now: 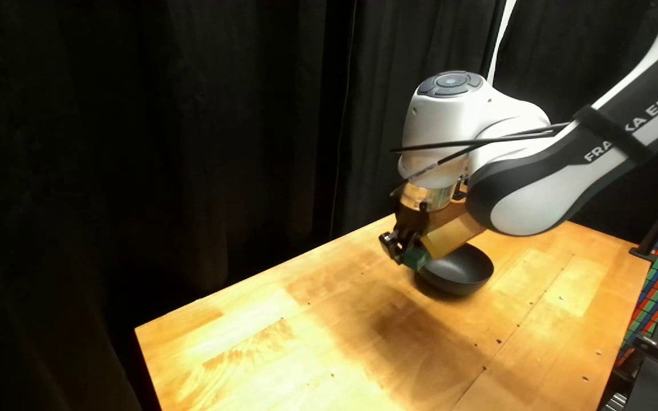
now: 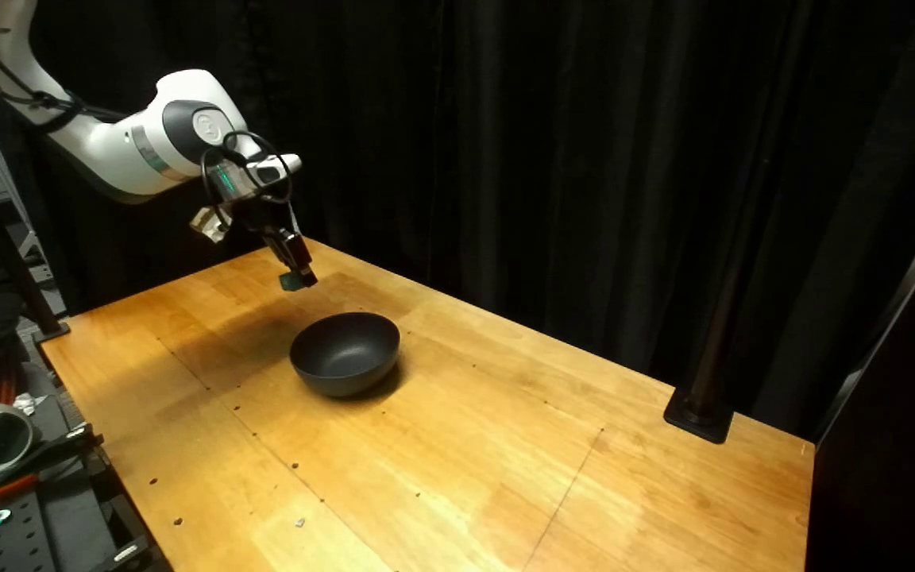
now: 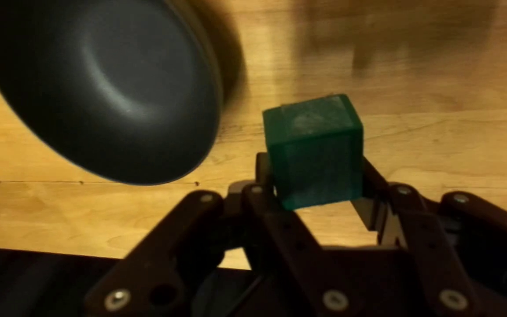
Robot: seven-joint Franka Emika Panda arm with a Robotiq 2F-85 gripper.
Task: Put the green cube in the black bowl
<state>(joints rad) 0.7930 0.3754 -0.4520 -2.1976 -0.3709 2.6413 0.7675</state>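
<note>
The green cube (image 3: 317,154) is held between the fingers of my gripper (image 3: 315,180) in the wrist view, slightly tilted. It also shows at the gripper's tip in both exterior views (image 1: 416,258) (image 2: 291,281). My gripper is shut on it and holds it above the table. The black bowl (image 3: 121,105) stands upright on the table, to the left of the cube in the wrist view. In an exterior view the bowl (image 1: 459,273) is partly behind the cube and gripper. In an exterior view the bowl (image 2: 346,353) lies below and to the right of the cube. No cube shows inside it.
The wooden table (image 2: 457,445) bears a black pole base (image 2: 698,417) near its back edge and another pole base (image 2: 51,330) at a corner. A dark cart with tools (image 2: 36,508) stands beside the table. Black curtains (image 1: 220,142) hang behind it.
</note>
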